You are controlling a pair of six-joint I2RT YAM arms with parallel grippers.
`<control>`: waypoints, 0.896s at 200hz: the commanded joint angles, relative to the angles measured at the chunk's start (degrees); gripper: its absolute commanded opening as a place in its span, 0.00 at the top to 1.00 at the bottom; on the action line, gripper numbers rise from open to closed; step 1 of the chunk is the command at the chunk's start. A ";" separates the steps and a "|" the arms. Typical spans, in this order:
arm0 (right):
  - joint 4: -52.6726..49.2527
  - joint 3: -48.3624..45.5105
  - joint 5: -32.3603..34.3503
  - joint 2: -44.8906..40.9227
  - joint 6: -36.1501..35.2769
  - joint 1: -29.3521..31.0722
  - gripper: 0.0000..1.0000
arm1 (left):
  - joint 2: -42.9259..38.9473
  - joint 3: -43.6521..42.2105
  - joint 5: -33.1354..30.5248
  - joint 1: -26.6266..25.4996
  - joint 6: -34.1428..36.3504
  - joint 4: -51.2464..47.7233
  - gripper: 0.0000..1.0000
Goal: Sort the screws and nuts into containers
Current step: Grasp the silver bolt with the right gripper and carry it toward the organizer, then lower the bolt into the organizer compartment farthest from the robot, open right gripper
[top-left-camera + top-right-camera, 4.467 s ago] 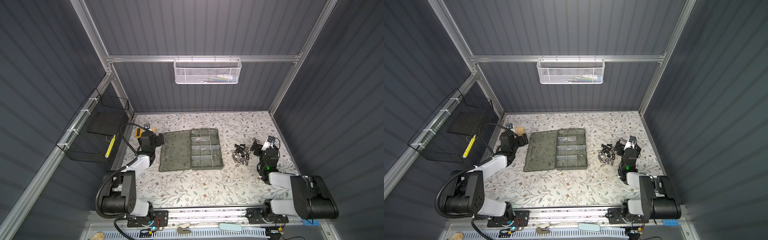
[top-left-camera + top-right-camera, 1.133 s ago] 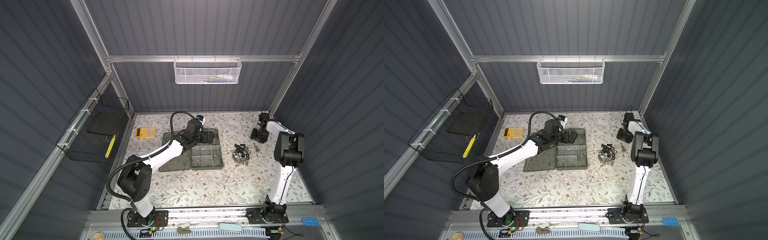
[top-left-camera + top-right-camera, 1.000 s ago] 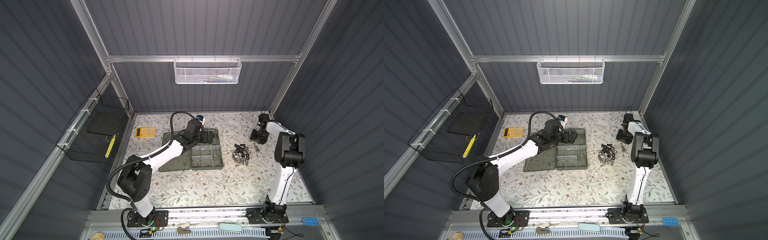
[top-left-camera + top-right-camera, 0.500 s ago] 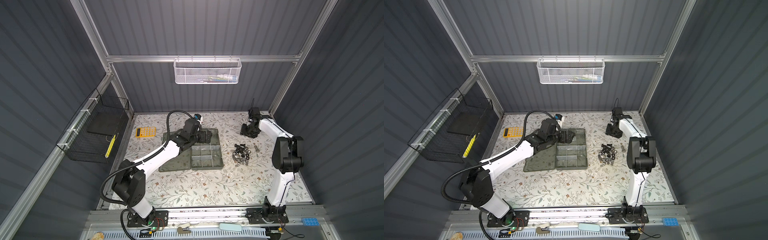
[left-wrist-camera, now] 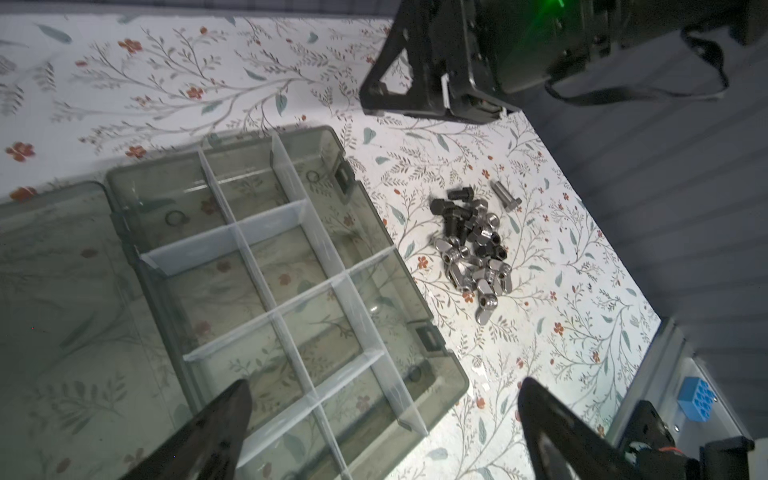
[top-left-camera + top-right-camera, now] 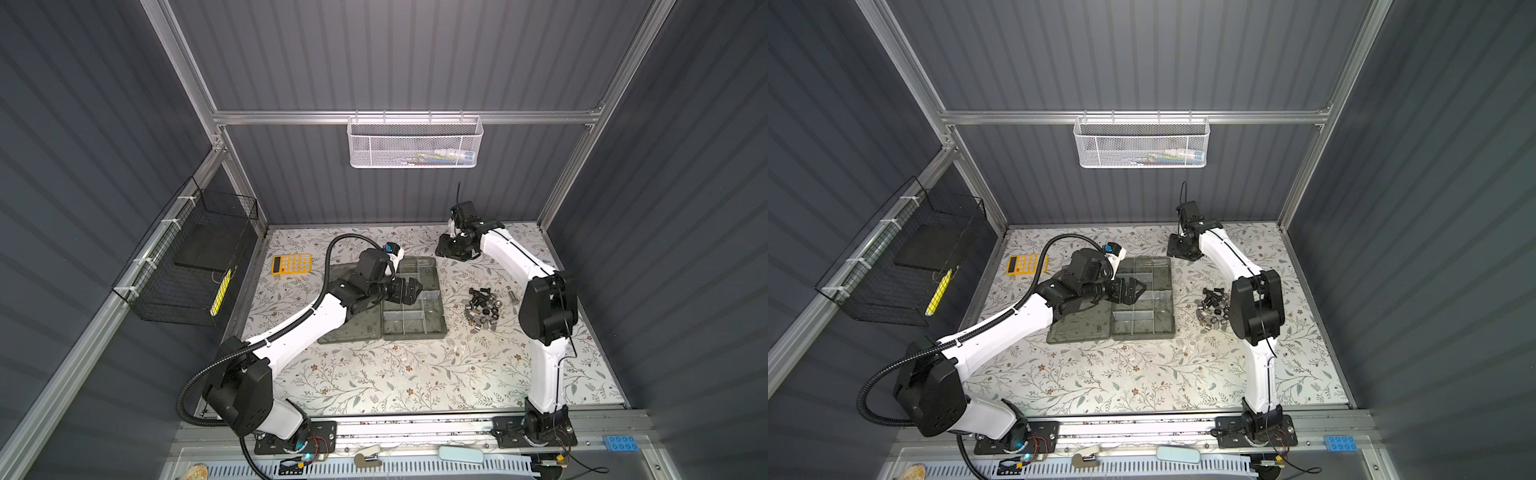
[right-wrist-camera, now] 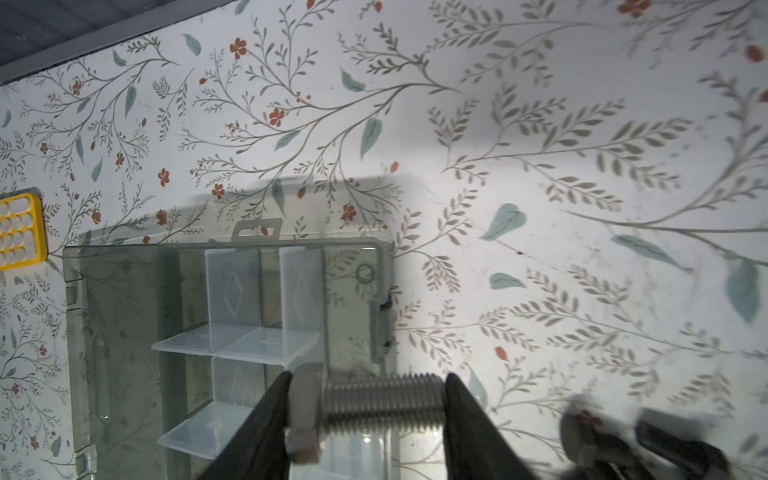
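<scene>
Our right gripper (image 7: 365, 388) clamps silver bolt (image 7: 374, 401) end to end, near organizer case (image 5: 444, 380) far corner. We centre over one cell (image 5: 299, 257), lower close, then release. Left gripper (image 5: 382, 409) hangs open, empty, above case.

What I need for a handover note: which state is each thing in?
organizer case: open, lid flat on the table.
left end effector: open, empty, above the case.
right end effector: shut on a silver hex bolt.
pile of screws and nuts: unsorted, on the table beside the case.
</scene>
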 commanded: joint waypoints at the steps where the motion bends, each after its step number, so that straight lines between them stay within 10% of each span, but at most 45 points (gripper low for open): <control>1: -1.58 2.57 -0.91 3.16 1.88 1.62 0.59 | -2.96 -3.15 4.13 0.83 -1.71 0.90 0.00; 179: -0.36 0.79 -1.27 6.29 2.63 4.47 0.40 | -3.42 -6.33 8.74 3.40 -4.64 2.26 0.00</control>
